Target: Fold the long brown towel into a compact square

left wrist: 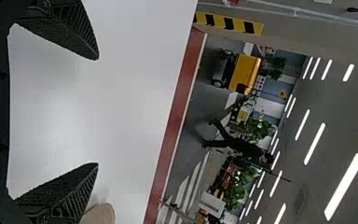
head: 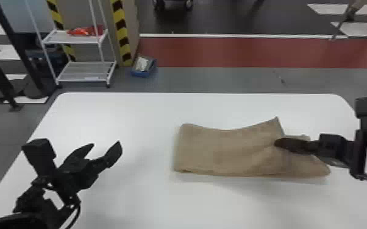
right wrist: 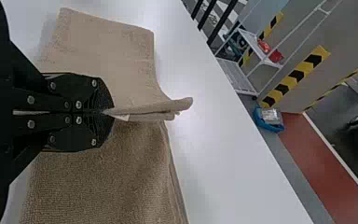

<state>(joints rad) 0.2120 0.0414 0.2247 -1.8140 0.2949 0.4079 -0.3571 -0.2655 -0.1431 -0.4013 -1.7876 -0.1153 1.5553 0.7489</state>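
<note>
White shelf (head: 75, 37), blue bin (head: 143, 67).

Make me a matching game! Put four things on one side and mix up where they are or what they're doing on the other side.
Things
1. Towel
2. Left gripper
3. Right gripper
4. Blue box

Places and states
A. On the floor, past the far edge of the table
B. Fingers spread wide apart, holding nothing
C. Brown, with part of it pinched up
D. Fingers closed on some brown cloth

Right pairs
1-C
2-B
3-D
4-A
</note>
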